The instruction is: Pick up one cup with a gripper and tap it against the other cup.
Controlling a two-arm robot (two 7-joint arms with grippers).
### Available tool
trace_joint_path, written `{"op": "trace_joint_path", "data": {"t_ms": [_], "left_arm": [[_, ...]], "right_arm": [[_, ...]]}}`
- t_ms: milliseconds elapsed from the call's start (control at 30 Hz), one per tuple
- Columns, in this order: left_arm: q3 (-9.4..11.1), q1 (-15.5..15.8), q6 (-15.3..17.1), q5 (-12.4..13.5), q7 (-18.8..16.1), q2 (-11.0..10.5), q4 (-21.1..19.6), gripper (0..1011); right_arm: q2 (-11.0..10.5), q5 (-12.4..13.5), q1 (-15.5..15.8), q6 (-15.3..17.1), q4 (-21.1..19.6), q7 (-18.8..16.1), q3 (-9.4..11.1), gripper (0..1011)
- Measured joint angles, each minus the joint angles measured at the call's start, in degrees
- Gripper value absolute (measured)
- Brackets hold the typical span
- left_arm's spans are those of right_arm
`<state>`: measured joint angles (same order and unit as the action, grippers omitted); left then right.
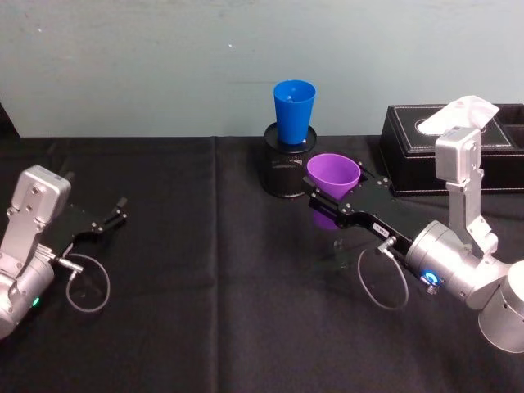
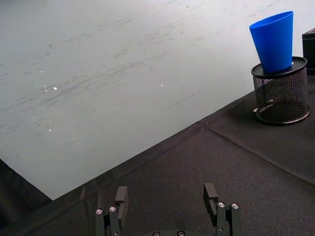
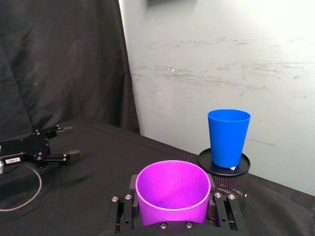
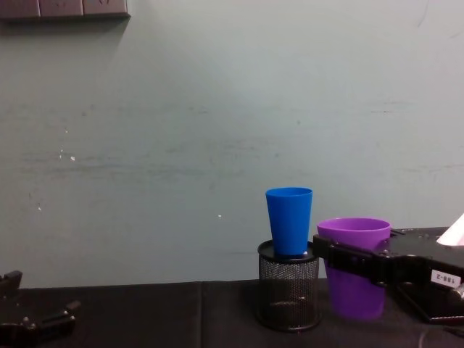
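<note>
The purple cup (image 1: 333, 175) is held upright off the table by my right gripper (image 1: 329, 201), whose black fingers are shut on its sides; it also shows in the right wrist view (image 3: 172, 191) and the chest view (image 4: 353, 264). The blue cup (image 1: 293, 110) stands on top of a black mesh pen holder (image 1: 286, 168) just behind and left of the purple cup, with a small gap between them (image 4: 289, 220). My left gripper (image 1: 115, 214) rests open low at the left of the table, fingers (image 2: 121, 197) spread with nothing between them.
A black tissue box (image 1: 450, 147) with a white tissue sits at the back right, close behind the right arm. The table carries a black cloth (image 1: 205, 311), and a pale wall rises directly behind the cups.
</note>
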<state>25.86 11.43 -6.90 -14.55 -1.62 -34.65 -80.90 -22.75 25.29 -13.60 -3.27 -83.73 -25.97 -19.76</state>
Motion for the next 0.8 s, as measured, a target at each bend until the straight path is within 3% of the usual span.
{"op": "trace_joint_path", "data": {"t_ms": [800], "left_arm": [[0.0, 0.0, 0.0, 0.0, 0.0, 0.0, 0.0, 1000]], "right_arm": [[0.0, -0.1, -0.1, 0.0, 0.2, 0.0, -0.1, 743]]}}
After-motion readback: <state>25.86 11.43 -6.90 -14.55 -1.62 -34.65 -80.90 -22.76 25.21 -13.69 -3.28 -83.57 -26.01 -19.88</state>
